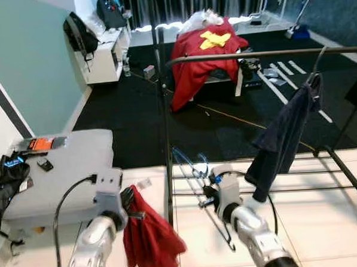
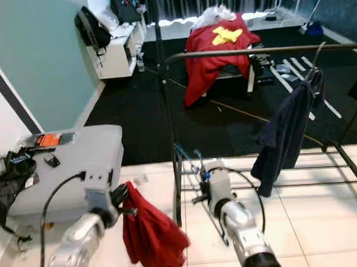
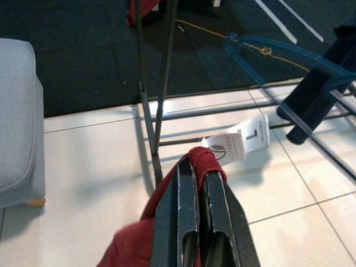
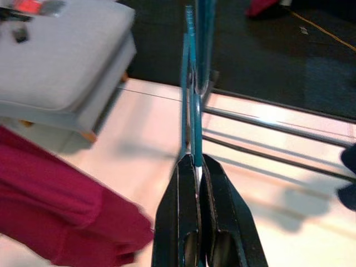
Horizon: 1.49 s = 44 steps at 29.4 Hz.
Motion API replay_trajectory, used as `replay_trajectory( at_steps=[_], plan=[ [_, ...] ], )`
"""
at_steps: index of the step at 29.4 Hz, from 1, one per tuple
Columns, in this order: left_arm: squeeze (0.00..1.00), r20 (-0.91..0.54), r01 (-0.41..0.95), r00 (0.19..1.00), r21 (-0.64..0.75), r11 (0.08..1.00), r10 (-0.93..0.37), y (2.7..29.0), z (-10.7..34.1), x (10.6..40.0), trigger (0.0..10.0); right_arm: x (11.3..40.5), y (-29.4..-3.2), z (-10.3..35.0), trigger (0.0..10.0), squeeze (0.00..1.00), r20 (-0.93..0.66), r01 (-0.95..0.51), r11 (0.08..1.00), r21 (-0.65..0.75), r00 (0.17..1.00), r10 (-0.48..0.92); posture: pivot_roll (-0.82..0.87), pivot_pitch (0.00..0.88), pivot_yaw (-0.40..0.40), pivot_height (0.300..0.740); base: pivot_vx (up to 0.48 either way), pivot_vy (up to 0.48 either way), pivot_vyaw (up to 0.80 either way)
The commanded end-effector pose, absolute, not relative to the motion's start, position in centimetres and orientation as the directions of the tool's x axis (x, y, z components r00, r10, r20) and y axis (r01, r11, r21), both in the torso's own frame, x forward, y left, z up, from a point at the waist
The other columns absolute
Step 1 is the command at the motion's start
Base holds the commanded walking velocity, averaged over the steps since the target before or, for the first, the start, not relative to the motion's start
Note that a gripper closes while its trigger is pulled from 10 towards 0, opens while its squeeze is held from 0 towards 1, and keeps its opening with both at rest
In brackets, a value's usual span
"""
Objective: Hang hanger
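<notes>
The left tool is closed on a red garment that hangs from it over the near white tiled floor. The right tool pinches a blue hanger, held low just right of the clothes rack upright. A dark navy garment hangs from the rack's rail at far right.

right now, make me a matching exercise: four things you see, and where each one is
Things:
1. blue hanger
2. red garment
3. dark blue garment
4. orange item

Places:
A. on the grey ottoman
B. pinched in the left gripper
C. hanging from the rack rail
D. pinched in the right gripper

Pairs: 1-D, 2-B, 3-C, 4-A
</notes>
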State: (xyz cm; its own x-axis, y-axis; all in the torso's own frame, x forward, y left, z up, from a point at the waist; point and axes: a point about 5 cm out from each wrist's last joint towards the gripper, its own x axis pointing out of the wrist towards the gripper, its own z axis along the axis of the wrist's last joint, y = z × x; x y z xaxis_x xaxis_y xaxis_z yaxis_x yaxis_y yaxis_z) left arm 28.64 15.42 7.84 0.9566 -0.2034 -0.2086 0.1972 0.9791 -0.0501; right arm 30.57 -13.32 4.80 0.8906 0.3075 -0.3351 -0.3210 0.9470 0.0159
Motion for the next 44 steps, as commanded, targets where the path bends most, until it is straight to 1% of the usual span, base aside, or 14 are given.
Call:
replay_trajectory(
  at_steps=[1,14,17,23,28,33,34,35,37,39,40,41,43,44],
  plan=[
    [0.00,-0.210,0.206,0.956,-0.011,0.978,-0.204,15.8,8.3,29.1,10.0,30.7,-13.2,4.8,10.0,0.00,-0.324,-0.312,0.949,0.038,0.895,0.307,0.13,0.039,0.023,0.740,0.000,0.000,0.00],
    [0.00,-0.213,0.209,0.955,-0.019,0.978,-0.208,15.9,8.7,29.7,10.0,30.8,-13.5,4.9,10.0,0.00,-0.323,-0.300,0.953,0.039,0.899,0.296,0.12,0.034,0.039,0.740,0.000,0.000,0.00],
    [0.00,-0.192,0.171,0.964,-0.075,0.982,-0.182,15.9,9.1,29.9,10.0,30.9,-13.7,4.9,10.0,0.00,-0.319,-0.297,0.954,0.035,0.901,0.293,0.12,0.029,0.040,0.740,0.000,-0.363,0.00],
    [0.00,-0.202,0.157,0.965,-0.076,0.985,-0.170,15.8,9.0,29.9,10.0,31.0,-13.9,5.1,10.0,0.00,-0.316,-0.302,0.953,0.028,0.902,0.295,0.12,0.026,0.036,0.740,0.000,-0.480,0.00],
    [0.00,-0.226,0.118,0.967,-0.031,0.992,-0.122,16.5,8.8,30.2,10.0,31.1,-14.0,6.3,10.0,0.00,-0.306,-0.447,0.894,-0.006,0.852,0.424,0.11,0.019,0.031,0.740,0.000,0.000,0.00],
    [0.00,-0.222,0.121,0.967,-0.019,0.992,-0.122,16.7,8.8,30.4,10.0,31.0,-14.4,6.5,10.0,0.00,-0.315,-0.481,0.876,-0.035,0.837,0.447,0.11,0.016,0.031,0.740,0.000,0.000,0.00],
    [0.00,-0.214,0.138,0.968,0.014,0.990,-0.132,16.8,9.0,30.7,10.0,30.7,-14.9,7.0,10.0,0.00,-0.327,-0.560,0.826,-0.069,0.795,0.512,0.11,0.023,0.021,0.740,0.000,0.000,0.00],
    [0.00,-0.214,0.138,0.968,0.014,0.990,-0.132,16.8,9.0,30.7,10.0,30.7,-14.9,7.0,10.0,0.00,-0.327,-0.560,0.826,-0.069,0.795,0.512,0.11,0.023,0.021,0.740,0.000,0.000,0.00],
    [0.00,-0.189,0.195,0.966,0.074,0.978,-0.178,16.8,9.7,31.3,10.0,30.0,-16.1,8.3,10.0,0.00,-0.365,-0.709,0.698,-0.101,0.679,0.637,0.11,0.030,0.023,0.740,0.000,0.000,0.00],
    [0.00,-0.176,0.284,0.950,0.150,0.947,-0.257,16.8,10.2,31.5,10.0,29.0,-16.7,9.5,10.0,0.00,-0.389,-0.814,0.578,-0.064,0.553,0.736,0.10,0.030,0.028,0.740,0.000,0.000,0.00],
    [0.00,-0.176,0.284,0.950,0.150,0.947,-0.257,16.8,10.2,31.5,10.0,29.0,-16.7,9.5,10.0,0.00,-0.389,-0.814,0.578,-0.064,0.553,0.736,0.10,0.030,0.028,0.740,0.000,0.000,0.00],
    [0.00,-0.175,0.320,0.941,0.177,0.931,-0.290,16.7,10.3,31.5,10.0,28.7,-16.7,9.7,10.0,0.00,-0.396,-0.840,0.540,-0.047,0.512,0.762,0.09,0.029,0.031,0.740,0.000,0.000,0.00],
    [0.00,-0.175,0.320,0.941,0.177,0.931,-0.290,16.7,10.3,31.5,10.0,28.7,-16.7,9.7,10.0,0.00,-0.396,-0.840,0.540,-0.047,0.512,0.762,0.09,0.029,0.031,0.740,0.000,0.000,0.00],
    [0.00,-0.194,0.358,0.928,0.222,0.907,-0.319,16.7,10.2,31.7,10.0,28.3,-16.9,10.2,10.0,0.00,-0.408,-0.866,0.499,-0.023,0.464,0.787,0.08,0.024,0.019,0.740,0.000,0.000,0.00]
  ],
)
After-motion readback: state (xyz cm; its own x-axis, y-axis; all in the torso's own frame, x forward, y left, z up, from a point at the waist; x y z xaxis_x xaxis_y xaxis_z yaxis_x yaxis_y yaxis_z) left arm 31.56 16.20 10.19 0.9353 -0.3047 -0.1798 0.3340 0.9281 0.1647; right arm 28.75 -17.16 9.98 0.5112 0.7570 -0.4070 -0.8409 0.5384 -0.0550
